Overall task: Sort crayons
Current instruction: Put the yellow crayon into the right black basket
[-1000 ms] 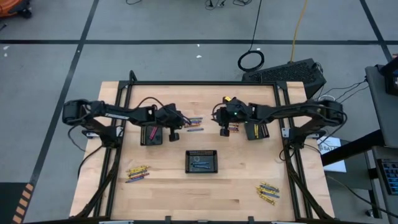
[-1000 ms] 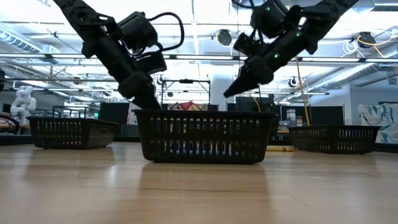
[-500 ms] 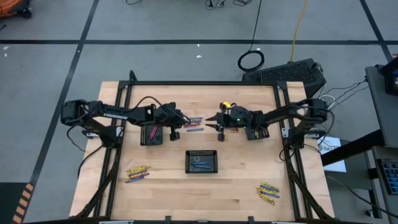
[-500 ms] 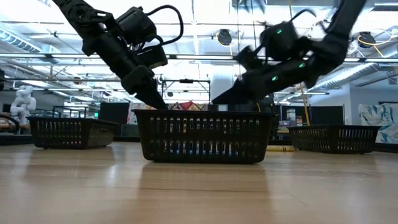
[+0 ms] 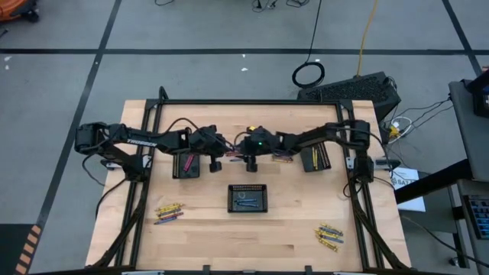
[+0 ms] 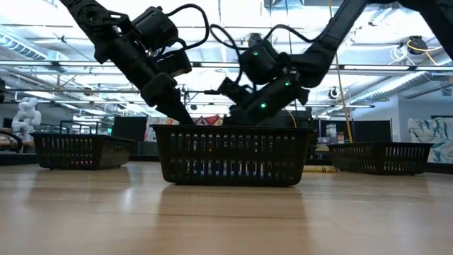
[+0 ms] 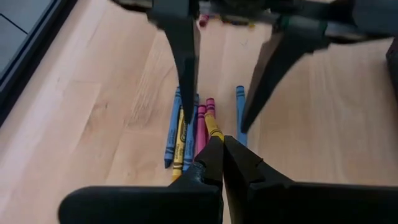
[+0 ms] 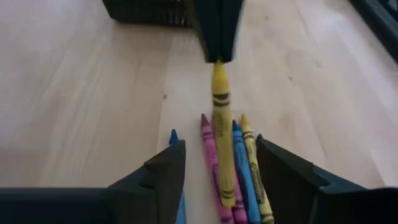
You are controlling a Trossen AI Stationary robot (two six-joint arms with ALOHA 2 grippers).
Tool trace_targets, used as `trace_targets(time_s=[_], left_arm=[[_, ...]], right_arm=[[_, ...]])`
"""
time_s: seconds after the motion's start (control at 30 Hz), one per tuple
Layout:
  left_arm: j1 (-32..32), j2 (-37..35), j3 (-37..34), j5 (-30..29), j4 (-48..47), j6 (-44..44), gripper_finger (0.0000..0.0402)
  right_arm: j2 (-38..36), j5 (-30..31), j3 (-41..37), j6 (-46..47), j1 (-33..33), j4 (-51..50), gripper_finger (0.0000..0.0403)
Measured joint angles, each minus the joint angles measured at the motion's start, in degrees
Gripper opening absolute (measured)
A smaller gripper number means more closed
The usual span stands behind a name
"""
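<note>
A small cluster of crayons (image 7: 186,134), blue, pink and yellow, lies on the wooden table (image 5: 290,229) at mid-table, toward the far side. My left gripper (image 7: 222,149) reaches it from the left (image 5: 227,147) and is shut on one yellow crayon (image 8: 219,118). My right gripper (image 8: 221,144) faces it from the right (image 5: 241,150), open. Its two fingers (image 7: 186,62) stand on either side of the cluster, close above it, touching nothing that I can see. My left gripper pinches the yellow crayon's left end (image 7: 215,132) between its two fingertips. The fingers slant down from the table's left and lie along the crayon. The crayon runs on toward my right gripper, and its other end (image 8: 227,198) hangs free above the pink and blue crayons.
Three black trays stand on the table: one at the left (image 5: 186,164), one at the right (image 5: 315,159), one in the middle nearer the front (image 5: 248,198) holding a few crayons. More crayon piles lie front left (image 5: 168,212), front right (image 5: 330,237) and by the right tray (image 5: 284,158).
My right gripper has swung down and toward the table's left, from beside the right tray to the crayon cluster, and now stands facing my left gripper. My left gripper has kept its place, shut on the yellow crayon.
</note>
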Motion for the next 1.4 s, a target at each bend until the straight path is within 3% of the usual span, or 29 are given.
trace_targets(time_s=[0.2,0.5,0.73,0.9,1.13,1.27,1.4], left_arm=[[0.0,0.0,0.0,0.0,0.1,0.0,0.0],[0.0,-0.1,0.0,-2.4,1.6,1.2,0.0],[-0.1,-5.3,0.1,-3.7,3.0,3.5,0.0],[-0.8,-11.8,0.1,-7.9,2.1,5.9,0.0],[-0.8,-17.7,0.1,-10.8,-0.9,6.0,0.0],[-0.8,-17.0,0.1,-10.7,-1.6,6.0,0.0],[-0.8,-15.0,0.1,-10.5,-1.3,6.0,0.0]], right_arm=[[0.9,0.0,1.9,-0.1,0.0,0.2,0.0142],[0.6,0.2,1.9,0.6,0.0,0.9,0.0016],[-3.2,2.2,1.8,1.5,0.1,-1.3,0.0011],[-9.0,9.1,1.8,1.0,0.1,-10.8,0.0004],[-21.8,19.2,0.7,4.6,2.1,-31.6,0.0003],[-31.7,24.2,-2.5,12.7,4.6,-43.8,0.0003],[-42.1,28.6,-10.1,27.3,6.0,-53.6,0.0003]])
